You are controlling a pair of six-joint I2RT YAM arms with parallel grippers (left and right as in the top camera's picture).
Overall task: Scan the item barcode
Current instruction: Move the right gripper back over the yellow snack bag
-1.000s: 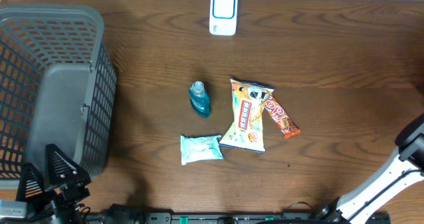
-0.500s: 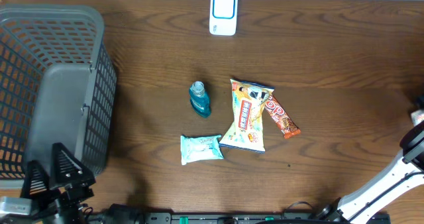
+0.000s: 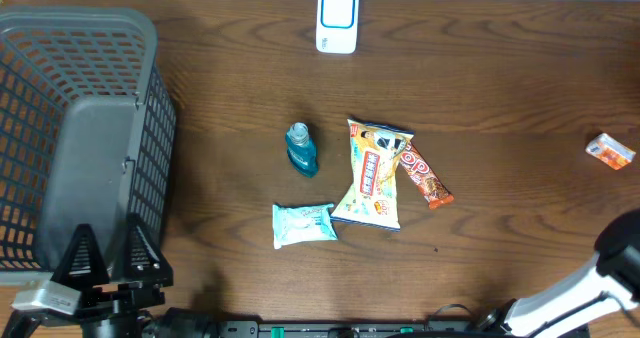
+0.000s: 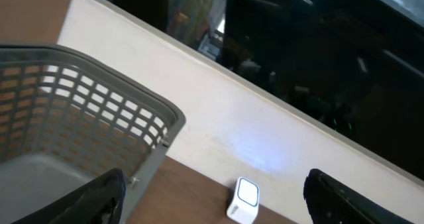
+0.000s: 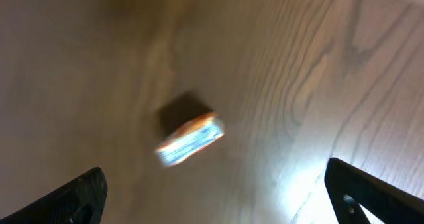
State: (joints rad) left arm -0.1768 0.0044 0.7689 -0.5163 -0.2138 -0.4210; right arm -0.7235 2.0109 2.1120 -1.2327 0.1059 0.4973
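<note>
left gripper: fingers held apart, nothing gripped, placed far left of white scanner, robot-side | small orange packet: laid far right of scanner, long axis slanted | right gripper: fingers spread, empty, packet centred beneath; right arm judged nearer

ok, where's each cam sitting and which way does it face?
Overhead: above the table, looking straight down; left gripper and right arm at the near edge.
Left wrist: high, facing the far wall over basket and scanner; own fingers show.
Right wrist: looks down on packet; right gripper frames the bottom corners.
Shared: overhead also shows basket, scanner, packet.
</note>
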